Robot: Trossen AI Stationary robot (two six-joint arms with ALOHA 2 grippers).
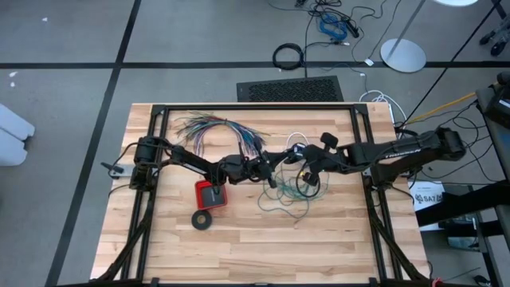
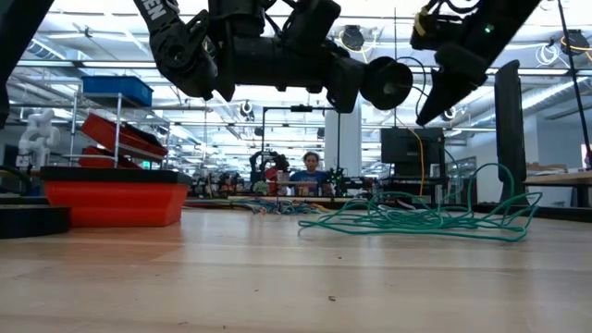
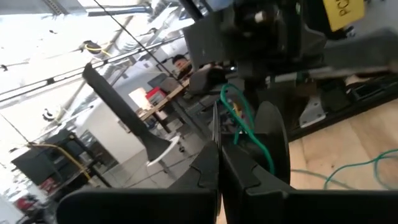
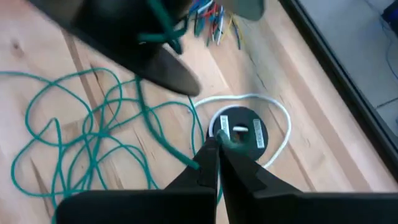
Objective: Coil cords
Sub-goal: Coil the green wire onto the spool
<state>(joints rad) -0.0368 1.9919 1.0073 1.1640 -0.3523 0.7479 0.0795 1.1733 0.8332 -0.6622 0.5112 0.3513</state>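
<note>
The surface (image 1: 263, 239) is pale wood planks, matt with visible grain. The teal wire (image 4: 93, 134) looks smooth, plastic-coated. The tray (image 2: 116, 202) is glossy red plastic.

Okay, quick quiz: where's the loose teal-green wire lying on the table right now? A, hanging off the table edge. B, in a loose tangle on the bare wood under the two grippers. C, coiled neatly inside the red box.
B: the high view shows the teal-green wire sprawled in loose loops on the table, outside the red box.
</note>
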